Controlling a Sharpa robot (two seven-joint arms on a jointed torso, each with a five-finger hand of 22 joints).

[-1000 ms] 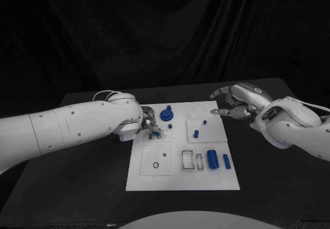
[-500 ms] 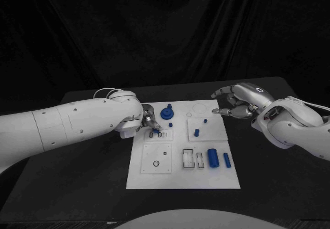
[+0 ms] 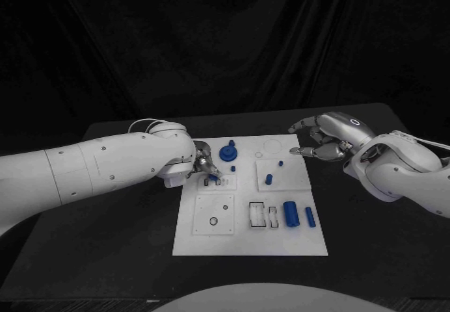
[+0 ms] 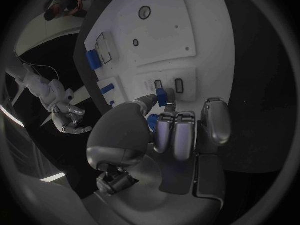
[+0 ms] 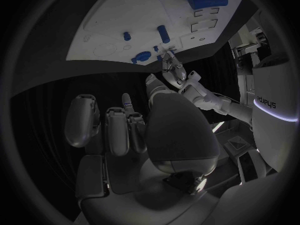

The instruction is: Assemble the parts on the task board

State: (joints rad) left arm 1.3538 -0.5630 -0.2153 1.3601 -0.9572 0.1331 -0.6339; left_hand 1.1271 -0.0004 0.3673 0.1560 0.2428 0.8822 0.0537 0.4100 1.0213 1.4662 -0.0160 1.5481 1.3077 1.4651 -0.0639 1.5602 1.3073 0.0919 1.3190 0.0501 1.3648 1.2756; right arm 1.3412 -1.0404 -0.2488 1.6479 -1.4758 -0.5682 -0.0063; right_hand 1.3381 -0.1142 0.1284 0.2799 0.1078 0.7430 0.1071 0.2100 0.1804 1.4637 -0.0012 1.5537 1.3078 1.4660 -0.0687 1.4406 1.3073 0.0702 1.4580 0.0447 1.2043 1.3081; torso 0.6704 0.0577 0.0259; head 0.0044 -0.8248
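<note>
The task board (image 3: 250, 244), a white plate, lies in the middle of the black table (image 3: 112, 247), and the step in hand looks to be seating a small blue piece (image 4: 162, 96) into one of the two little slots (image 4: 169, 85) near the board's left edge. The left hand (image 3: 203, 165) pinches that piece between thumb and a fingertip, low over the slots; in the left wrist view the piece sits just beside the nearer slot, though I cannot tell whether it has entered. To do this well, I judge the piece should be squared to the slot's long side before any push, then pressed straight down, letting go only once it stands by itself. A tilted piece could jam or skid off. The right hand (image 3: 324, 139) hovers apart at the board's far right corner, fingers curled loosely, holding nothing. Other blue parts wait: a round knob (image 3: 227, 155) just beside the left hand, and a thick cylinder (image 3: 291, 214) with a thinner pin (image 3: 309, 218) nearer the robot.
</note>
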